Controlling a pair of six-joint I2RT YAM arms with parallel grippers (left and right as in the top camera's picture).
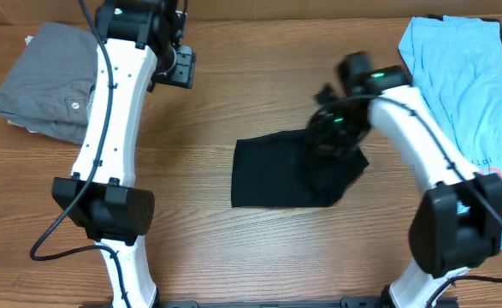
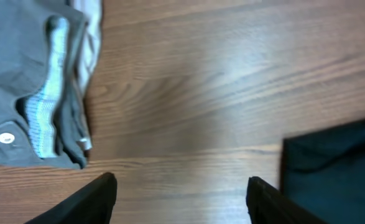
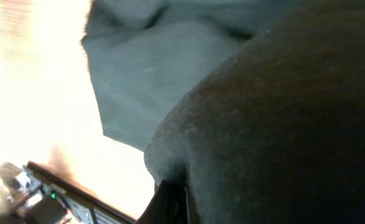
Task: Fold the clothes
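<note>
A black garment (image 1: 276,171) lies partly folded at the table's middle. My right gripper (image 1: 326,137) is at its right upper part, shut on the black cloth, which bulges over the fingers and fills the right wrist view (image 3: 269,124). My left gripper (image 1: 175,67) hovers open and empty over bare wood at the far left-centre, between the grey pile and the garment. In the left wrist view its two dark fingers (image 2: 182,199) frame bare table, with a corner of the black garment (image 2: 331,168) at the right.
A folded grey garment pile (image 1: 50,81) sits at the far left, also seen in the left wrist view (image 2: 33,81). A light blue shirt stack (image 1: 469,85) lies at the far right edge. The table is brown wood (image 1: 233,103).
</note>
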